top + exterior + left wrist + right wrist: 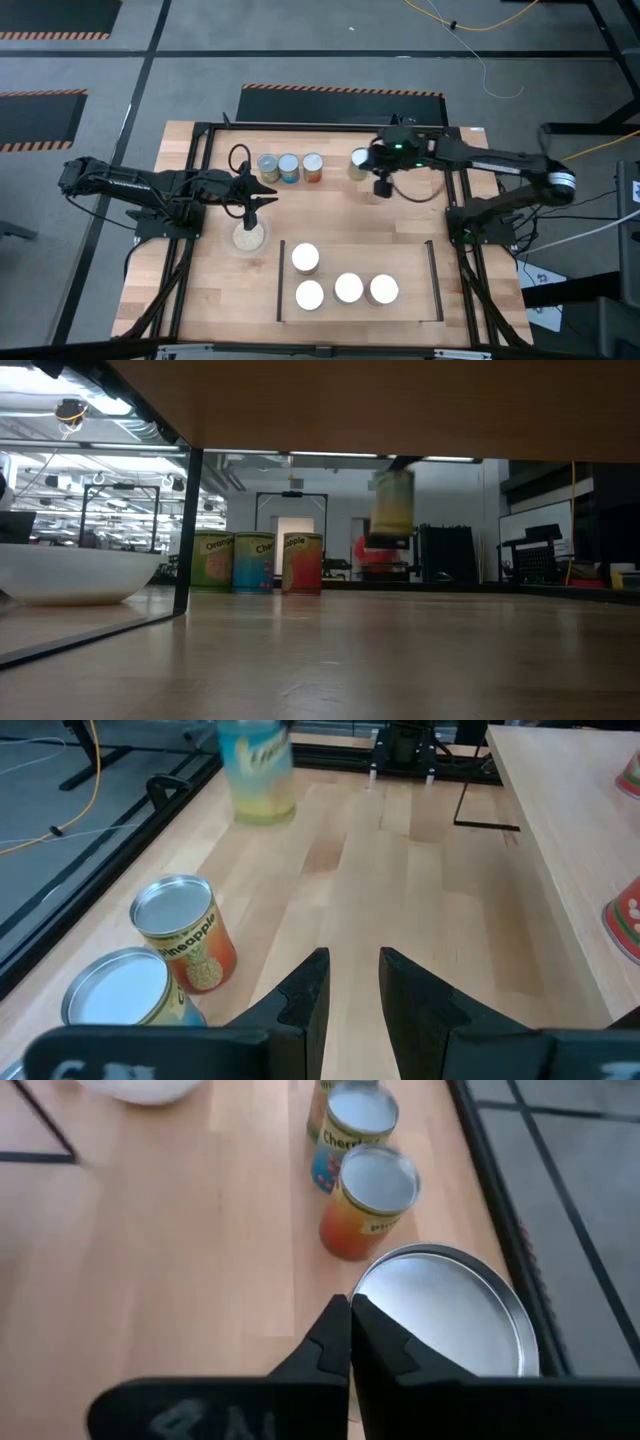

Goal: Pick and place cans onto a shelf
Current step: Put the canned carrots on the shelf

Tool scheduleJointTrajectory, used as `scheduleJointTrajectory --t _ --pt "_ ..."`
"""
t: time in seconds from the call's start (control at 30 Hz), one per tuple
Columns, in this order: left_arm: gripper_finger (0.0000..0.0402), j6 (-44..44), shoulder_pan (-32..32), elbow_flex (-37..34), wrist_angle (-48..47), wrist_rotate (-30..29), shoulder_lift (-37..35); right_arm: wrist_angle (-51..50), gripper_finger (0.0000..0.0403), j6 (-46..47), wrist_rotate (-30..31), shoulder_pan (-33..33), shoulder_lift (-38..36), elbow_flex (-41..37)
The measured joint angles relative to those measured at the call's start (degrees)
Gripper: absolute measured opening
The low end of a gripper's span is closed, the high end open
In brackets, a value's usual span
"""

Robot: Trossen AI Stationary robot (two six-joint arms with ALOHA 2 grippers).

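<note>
A yellow-green can (392, 503) is held clear of the counter (400, 225) by the right gripper (372, 168), at the far side near the black frame (200, 135). In the low view the can hangs well above the wood surface; in the right wrist view the jaws appear almost closed beside its shiny lid, though the exact contact on the wall is hidden, so the grip is judged rather than seen.

Three more cans (289, 168) stand upright in a row on the counter, close together. Four cans (345, 282) are already set on the shelf (415, 262), between its two thin black bars.

The left gripper (254, 196) waits near the clear dish (250, 237), its jaws parted by a narrow gap and empty.

Handling: the cans are judged to be rigid metal cylinders of moderate weight, not fragile. The printed labels are probably smooth, so slip under a light grip is a risk. Each can is best taken across its side wall at or above mid-height, with the jaws square to the axis. The lid rim is to be avoided as a grip point. Neighbouring cans in the row leave little side clearance.
</note>
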Motion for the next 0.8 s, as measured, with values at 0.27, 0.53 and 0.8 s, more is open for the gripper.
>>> scheduleJointTrajectory --t 0.27,0.53,0.8 --pt "0.0084 0.0 0.0 0.0 0.0 0.0 0.0 -12.8 0.0001 1.0 -0.4 2.9 -15.4 0.1" --pt "0.0084 0.0 0.0 0.0 0.0 0.0 0.0 -20.2 0.0000 9.5 -9.0 8.9 -26.5 0.1" --pt "0.0084 0.0 0.0 0.0 0.0 0.0 0.0 -23.5 0.0000 17.4 -12.2 17.8 -33.1 0.2"
